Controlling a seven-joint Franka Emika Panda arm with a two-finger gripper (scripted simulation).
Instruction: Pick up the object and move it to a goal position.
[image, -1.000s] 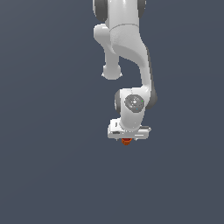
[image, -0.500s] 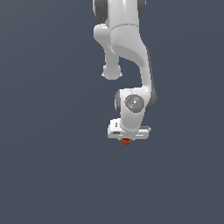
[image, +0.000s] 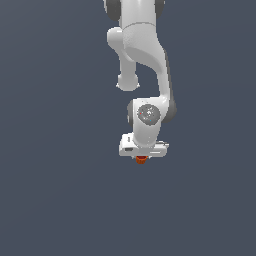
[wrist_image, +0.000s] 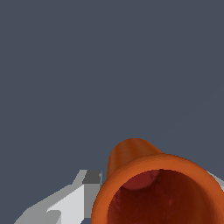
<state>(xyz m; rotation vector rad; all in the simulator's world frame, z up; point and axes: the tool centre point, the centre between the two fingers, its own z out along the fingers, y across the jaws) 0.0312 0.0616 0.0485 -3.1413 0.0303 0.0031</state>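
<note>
Orange cup tucked under the white arm's claw

From the exterior view the claw (image: 142, 156) points down with the little orange-red cup (image: 141, 160) poking out just beneath it. In the wrist view the cup (wrist_image: 153, 183) sits right between the fingers (wrist_image: 72, 203), apparently pinched, its dark hollow facing the camera.

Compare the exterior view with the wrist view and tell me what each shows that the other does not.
Only the exterior view shows the white arm reaching down, with the tool at its end and just a sliver of orange poking out below it. Only the wrist view shows the cup's dark red hollow inside and flared rim, plus a grey-white finger beside it. Both show the orange cup at the tool, against a plain dark grey background.
</note>
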